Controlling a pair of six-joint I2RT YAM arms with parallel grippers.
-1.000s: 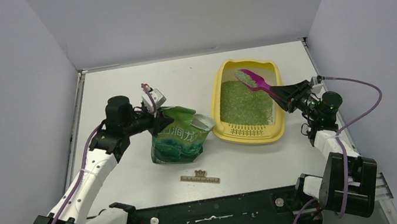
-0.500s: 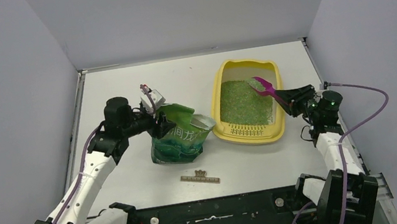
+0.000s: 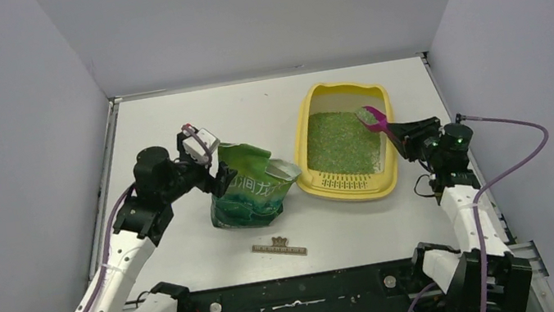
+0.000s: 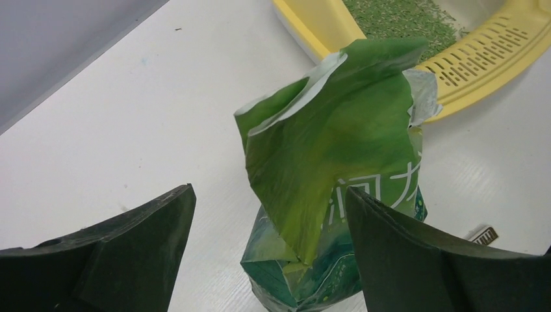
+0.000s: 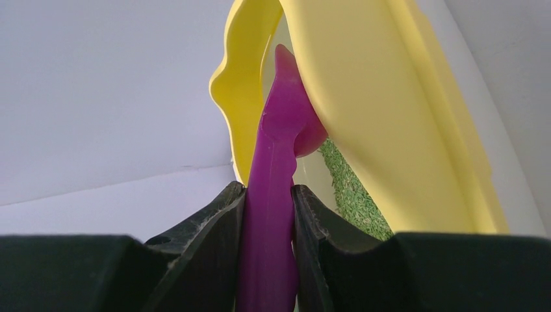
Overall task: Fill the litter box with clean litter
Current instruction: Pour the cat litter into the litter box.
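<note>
From high behind the arm bases, the top view looks down over the whole worktop. The left wrist view peers rightward between its fingers at the green bag; the right sights close along the magenta scoop. All share the litter box.

Flat brownish strip, too small for identification; scoop handle's end hidden within right tool.

White table, yellow litter box, green bag, small brown strip
</note>
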